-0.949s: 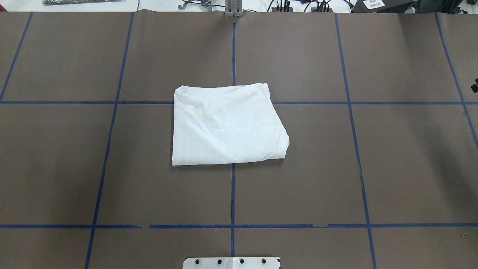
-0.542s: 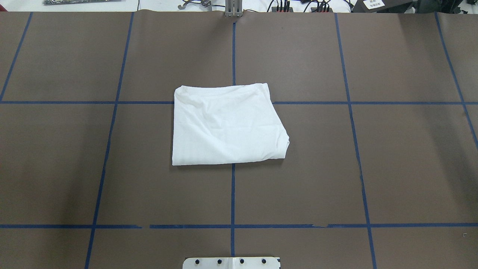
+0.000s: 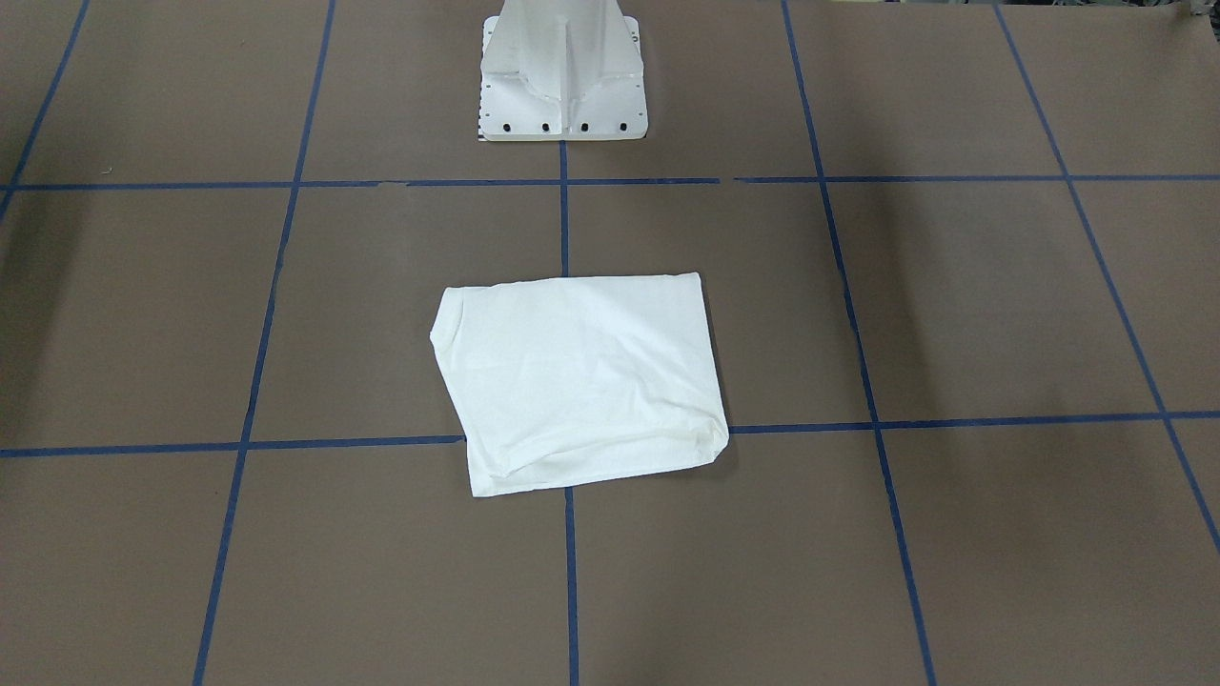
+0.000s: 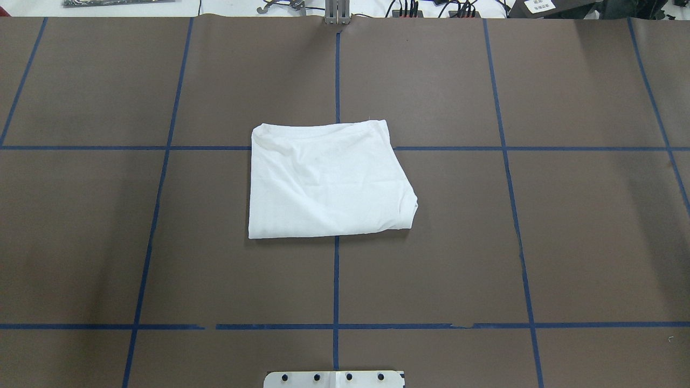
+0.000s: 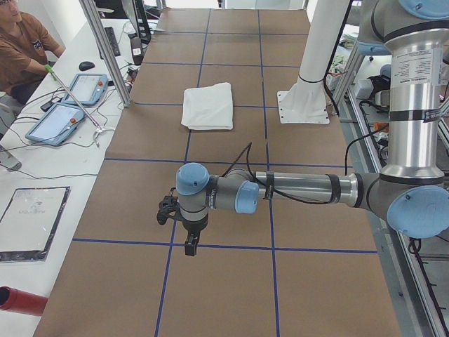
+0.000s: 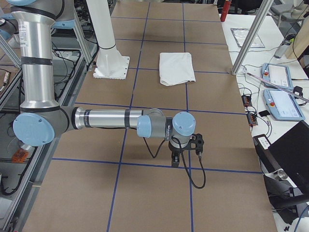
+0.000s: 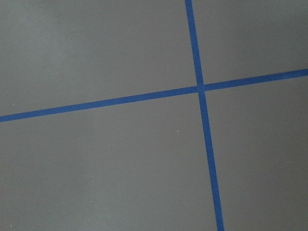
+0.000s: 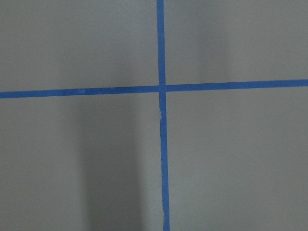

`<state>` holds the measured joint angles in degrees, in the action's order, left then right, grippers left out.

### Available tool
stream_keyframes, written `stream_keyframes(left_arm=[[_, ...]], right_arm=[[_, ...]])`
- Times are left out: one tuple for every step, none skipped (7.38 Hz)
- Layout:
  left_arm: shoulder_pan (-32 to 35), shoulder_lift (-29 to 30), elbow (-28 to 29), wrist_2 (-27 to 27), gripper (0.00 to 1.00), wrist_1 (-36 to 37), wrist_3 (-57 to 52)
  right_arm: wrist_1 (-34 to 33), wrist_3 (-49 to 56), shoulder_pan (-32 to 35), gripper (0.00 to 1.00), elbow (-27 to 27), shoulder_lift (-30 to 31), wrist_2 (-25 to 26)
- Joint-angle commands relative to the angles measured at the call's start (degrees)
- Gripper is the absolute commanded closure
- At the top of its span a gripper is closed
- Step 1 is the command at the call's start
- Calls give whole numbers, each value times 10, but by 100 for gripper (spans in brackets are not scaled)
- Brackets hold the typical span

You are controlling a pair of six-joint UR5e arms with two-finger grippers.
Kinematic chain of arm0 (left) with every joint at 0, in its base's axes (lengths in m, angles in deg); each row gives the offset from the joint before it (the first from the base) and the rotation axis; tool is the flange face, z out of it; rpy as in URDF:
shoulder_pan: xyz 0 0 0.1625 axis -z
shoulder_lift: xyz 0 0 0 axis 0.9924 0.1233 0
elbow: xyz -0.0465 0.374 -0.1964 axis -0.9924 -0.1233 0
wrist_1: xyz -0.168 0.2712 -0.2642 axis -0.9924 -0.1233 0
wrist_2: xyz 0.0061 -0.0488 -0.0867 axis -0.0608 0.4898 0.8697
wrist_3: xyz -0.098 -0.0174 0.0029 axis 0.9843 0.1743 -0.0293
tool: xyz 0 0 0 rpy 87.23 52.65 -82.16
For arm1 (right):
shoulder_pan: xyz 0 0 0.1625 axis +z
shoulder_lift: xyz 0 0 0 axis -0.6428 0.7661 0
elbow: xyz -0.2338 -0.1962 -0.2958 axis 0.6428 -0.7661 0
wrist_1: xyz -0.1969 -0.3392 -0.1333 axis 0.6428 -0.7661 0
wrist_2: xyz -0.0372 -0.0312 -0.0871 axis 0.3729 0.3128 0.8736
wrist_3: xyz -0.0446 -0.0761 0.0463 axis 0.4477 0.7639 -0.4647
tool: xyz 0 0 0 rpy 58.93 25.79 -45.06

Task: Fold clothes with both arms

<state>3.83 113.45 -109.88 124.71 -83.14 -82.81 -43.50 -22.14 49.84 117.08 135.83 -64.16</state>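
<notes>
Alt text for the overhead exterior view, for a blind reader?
A white shirt, folded into a rough rectangle, lies at the centre of a brown table with a blue tape grid. Neither the left arm nor the right arm is in view; the white base plate shows at the bottom edge.

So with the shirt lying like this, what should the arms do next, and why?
Probably no further fold; I would end the run here. The shirt lies as a compact, roughly rectangular bundle mid-table with no sleeve trailing. The left gripper and right gripper hang over bare table towards opposite ends, well apart from it.
</notes>
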Motion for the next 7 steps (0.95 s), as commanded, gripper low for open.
stream_keyframes(left_arm=[[0,-1,-5,1,0,6,0],[0,0,-7,1,0,12,0],[0,0,-5,1,0,13,8],[-1,1,-5,13,0,13,51],[-1,2,-5,34,0,11,106],[-1,2,-5,37,0,11,107],[-1,2,-5,38,0,9,107]], right_arm=[[1,2,10,0,4,18,-3],[1,-3,10,0,2,16,-2],[1,-5,10,0,3,16,-2],[1,-6,12,0,5,16,-2],[1,-6,14,0,5,16,-2],[1,-6,14,0,4,15,-3],[1,-4,14,0,4,16,-3]])
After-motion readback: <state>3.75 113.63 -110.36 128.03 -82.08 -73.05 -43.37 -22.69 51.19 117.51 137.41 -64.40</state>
